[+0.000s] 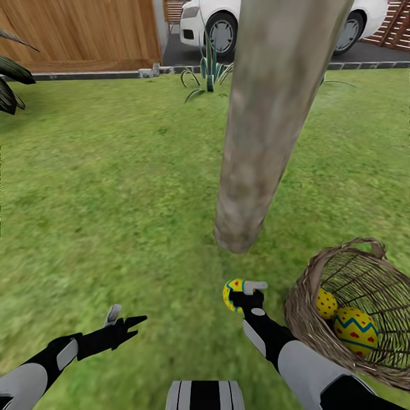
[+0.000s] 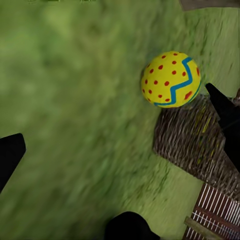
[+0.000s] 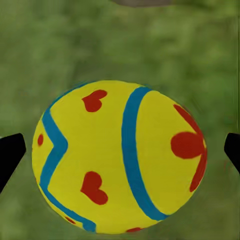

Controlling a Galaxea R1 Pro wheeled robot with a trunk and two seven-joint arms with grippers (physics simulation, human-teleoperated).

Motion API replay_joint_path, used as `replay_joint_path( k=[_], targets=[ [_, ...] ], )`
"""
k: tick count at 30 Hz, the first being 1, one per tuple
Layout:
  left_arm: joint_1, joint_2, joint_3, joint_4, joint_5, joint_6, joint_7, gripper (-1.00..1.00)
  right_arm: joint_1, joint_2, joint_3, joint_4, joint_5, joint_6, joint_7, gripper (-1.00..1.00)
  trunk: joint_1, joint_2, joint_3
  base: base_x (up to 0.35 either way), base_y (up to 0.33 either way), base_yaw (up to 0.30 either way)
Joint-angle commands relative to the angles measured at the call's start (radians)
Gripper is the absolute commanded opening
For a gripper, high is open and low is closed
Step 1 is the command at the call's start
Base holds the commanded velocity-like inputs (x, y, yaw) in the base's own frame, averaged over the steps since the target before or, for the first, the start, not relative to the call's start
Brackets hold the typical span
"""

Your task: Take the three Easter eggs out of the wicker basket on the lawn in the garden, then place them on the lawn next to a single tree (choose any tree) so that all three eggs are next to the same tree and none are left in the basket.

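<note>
The right end effector (image 1: 246,291) is open around one Easter egg (image 1: 233,294) on the lawn (image 1: 114,188) near the tree (image 1: 267,131). Two eggs (image 1: 355,330) remain in the wicker basket (image 1: 302,307). The left end effector (image 1: 122,322) hangs spread. Next, I judge: draw the right end effector away.

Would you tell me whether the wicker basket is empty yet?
Not empty. The wicker basket holds two eggs, while the third egg is out, at the right gripper near the tree.

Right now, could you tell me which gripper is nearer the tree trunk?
Right. The right gripper, around an egg, sits just below the tree trunk's base; the left gripper hangs farther off, open.
</note>
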Motion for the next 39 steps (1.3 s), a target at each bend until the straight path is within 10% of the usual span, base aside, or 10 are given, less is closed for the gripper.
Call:
replay_joint_path(
  k=[1, 11, 16, 39],
  targets=[
    [0.0, 0.0, -0.001, 0.0, 0.004, 0.008, -0.002, 1.0, -0.001, 0.0, 0.008, 0.001, -0.011, -0.007, -0.005, 1.0, -0.001, 0.0, 0.003, 0.0, 0.0, 0.0],
    [0.0, -0.005, -0.002, 0.0, 0.005, 0.0, 0.008, 1.0, -0.001, 0.001, 0.009, 0.001, -0.011, -0.008, -0.007, 1.0, -0.005, 0.002, 0.042, 0.0, 0.0, 0.0],
    [0.0, -0.014, -0.002, 0.0, 0.009, -0.045, 0.141, 1.0, -0.001, 0.0, 0.009, 0.001, -0.011, -0.007, -0.005, 1.0, -0.007, 0.004, 0.061, -0.124, 0.0, 0.0],
    [0.0, -0.051, -0.001, 0.001, 0.013, -0.114, 0.337, 1.0, -0.001, 0.01, 0.011, 0.021, 0.049, -0.004, -0.002, 1.0, -0.018, 0.009, 0.15, -0.322, 0.0, 0.0]
  ],
)
